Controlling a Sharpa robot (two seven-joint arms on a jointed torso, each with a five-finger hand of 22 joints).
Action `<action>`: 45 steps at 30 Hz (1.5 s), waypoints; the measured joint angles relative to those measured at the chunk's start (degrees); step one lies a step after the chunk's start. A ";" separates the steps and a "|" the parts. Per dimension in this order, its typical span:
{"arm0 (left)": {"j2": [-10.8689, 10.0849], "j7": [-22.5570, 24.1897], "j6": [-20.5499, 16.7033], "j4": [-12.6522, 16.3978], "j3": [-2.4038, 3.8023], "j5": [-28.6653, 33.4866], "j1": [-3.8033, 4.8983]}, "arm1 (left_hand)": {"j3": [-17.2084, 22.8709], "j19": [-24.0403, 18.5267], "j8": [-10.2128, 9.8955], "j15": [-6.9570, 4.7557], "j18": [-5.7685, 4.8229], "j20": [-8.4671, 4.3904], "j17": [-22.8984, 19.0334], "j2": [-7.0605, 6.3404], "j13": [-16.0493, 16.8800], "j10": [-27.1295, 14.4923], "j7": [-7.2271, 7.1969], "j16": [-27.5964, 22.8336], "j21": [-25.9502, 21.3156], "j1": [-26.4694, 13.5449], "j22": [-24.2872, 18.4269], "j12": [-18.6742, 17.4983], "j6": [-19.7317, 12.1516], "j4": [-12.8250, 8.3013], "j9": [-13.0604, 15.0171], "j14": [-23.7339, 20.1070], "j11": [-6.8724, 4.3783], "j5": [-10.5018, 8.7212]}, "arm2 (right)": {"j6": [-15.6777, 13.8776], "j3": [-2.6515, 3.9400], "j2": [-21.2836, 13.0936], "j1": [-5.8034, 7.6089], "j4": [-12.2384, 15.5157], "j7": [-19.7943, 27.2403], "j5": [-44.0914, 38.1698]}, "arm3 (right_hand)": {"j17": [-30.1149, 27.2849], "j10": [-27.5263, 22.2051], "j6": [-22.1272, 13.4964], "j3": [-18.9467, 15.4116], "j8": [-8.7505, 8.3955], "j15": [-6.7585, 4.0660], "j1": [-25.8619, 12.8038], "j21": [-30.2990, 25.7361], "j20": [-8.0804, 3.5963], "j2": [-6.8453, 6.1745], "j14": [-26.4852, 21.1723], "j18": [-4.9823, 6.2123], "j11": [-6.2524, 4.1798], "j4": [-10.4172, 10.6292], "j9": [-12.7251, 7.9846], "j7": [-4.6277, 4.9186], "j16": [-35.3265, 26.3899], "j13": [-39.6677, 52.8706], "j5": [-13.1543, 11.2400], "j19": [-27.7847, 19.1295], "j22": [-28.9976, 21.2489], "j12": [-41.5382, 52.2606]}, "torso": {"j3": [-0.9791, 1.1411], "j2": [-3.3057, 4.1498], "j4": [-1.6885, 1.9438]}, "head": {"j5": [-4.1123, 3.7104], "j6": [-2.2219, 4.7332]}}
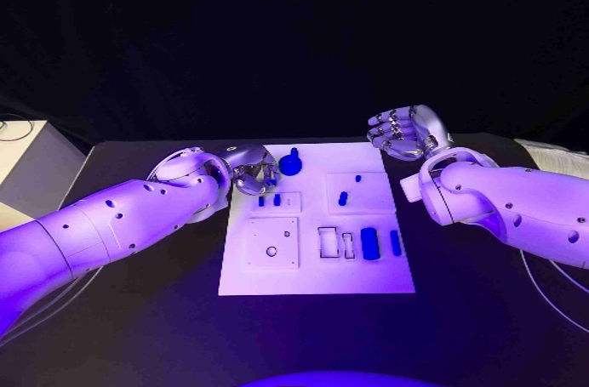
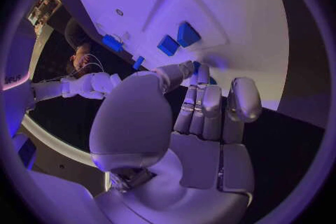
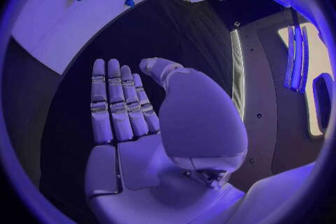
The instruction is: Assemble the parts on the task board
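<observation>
Board (image 1: 368,281) sits mid-desk in the head view, white on black, with bare desk (image 1: 147,319) all round it. My left hand (image 1: 252,170) hangs over its far left corner, fingers curled down beside the round-topped part (image 1: 291,162); I judge it is placed there to handle the small blue peg at its fingertips, though I cannot tell whether it touches or holds anything. My right hand (image 1: 405,132) hovers off the far right corner, clear of the board, holding nothing, likely parked to leave the left arm room. Two pegs (image 1: 269,200) stand in the left block, two more (image 1: 350,190) in the right block, and long parts (image 1: 369,243) lie beside the near cutouts.

Left wrist view: the left hand (image 2: 199,117) has its fingers (image 2: 210,106) bent toward the board's edge, thumb beside them; a bit of blue shows just past the tips, but I cannot tell if it is pinched. Two blue blocks (image 2: 178,39) lie close beyond.

Right wrist view: the right hand (image 3: 126,117) is flat, fingers (image 3: 112,101) straight and side by side, over bare desk, well apart from the board corner (image 3: 63,17). Open room lies between it and the parts.
</observation>
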 measured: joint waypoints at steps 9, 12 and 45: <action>-0.34 0.02 -0.38 0.27 -0.02 0.12 -0.07 | -1.21 -0.20 -1.00 0.21 0.00 0.20 0.18 -1.91 0.75 -0.76 -0.61 0.00 -0.29 -1.91 -0.18 0.00 -1.03 1.20 -0.40 -0.21 0.06 0.00 | 0.00 0.00 -0.01 -0.01 0.00 0.01 0.02 | 0.00 0.00 0.00 0.00 0.00 0.00 0.00 0.00 0.00 0.00 0.00 0.00 0.00 0.00 0.00 0.00 0.00 0.00 0.00 0.00 0.00 0.00 | -0.02 0.00 -0.01 | 0.01 0.03; -0.45 0.03 -0.54 0.40 0.00 0.20 -0.08 | -1.60 -0.20 -1.31 0.21 0.00 0.20 0.31 -2.30 1.07 -0.76 -0.72 0.00 -0.29 -2.49 -0.18 0.00 -1.54 1.59 -0.56 -0.20 0.06 0.00 | 0.00 0.00 -0.01 -0.01 -0.03 0.02 0.02 | 0.00 0.00 0.00 0.00 0.00 0.00 0.00 0.00 0.00 0.00 0.00 0.00 0.00 0.00 0.00 0.00 0.00 0.00 0.00 0.00 0.00 0.00 | -0.03 0.00 -0.01 | 0.01 0.03; -4.91 -0.54 -0.73 1.87 3.75 1.19 -0.43 | -2.22 -1.44 -2.63 0.73 0.00 0.61 -0.91 -2.86 2.71 -3.40 -2.05 -0.27 -2.00 -3.32 -1.51 0.89 -3.89 2.23 -1.06 -1.56 0.69 0.00 | 0.69 0.00 -0.07 -0.02 -1.04 0.03 0.07 | 0.01 0.02 0.00 0.01 0.00 0.09 0.00 0.00 0.00 0.00 0.16 0.00 0.02 -0.01 0.00 0.00 0.00 0.00 -0.22 0.01 -0.06 0.00 | -0.03 -0.16 0.09 | -0.19 0.14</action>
